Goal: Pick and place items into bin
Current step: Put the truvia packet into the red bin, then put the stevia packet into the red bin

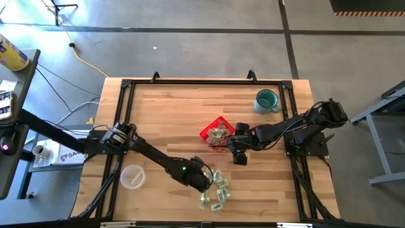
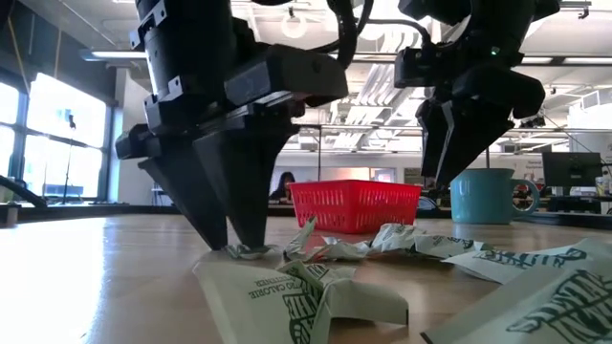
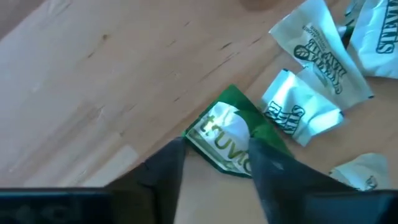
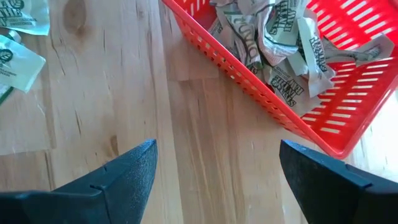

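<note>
Wooden planks made up the bench (image 1: 171,120), framed by black rails on a grey concrete floor. Near the middle of the bench stood the red basket (image 1: 217,133), already holding a heap of crumpled green-and-white packets (image 4: 273,37) that covered much of its bottom. A teal mug (image 1: 267,101) stood toward the bench's far right corner, and a clear plastic cup (image 1: 133,177) sat near the front left; what either held could not be told. More packets (image 1: 217,188) lay loose in a cluster by the front edge, well apart from the basket.

The left end effector (image 1: 204,180) was down at the edge of that cluster, its fingers (image 3: 165,171) partly apart on either side of one green packet (image 3: 227,134) printed with green lettering on a white patch, their tips at the bench surface; whether they actually gripped it could not be told. The right end effector (image 4: 214,168) hung just beside the basket's front side, its fingers spread wide with nothing between them.
</note>
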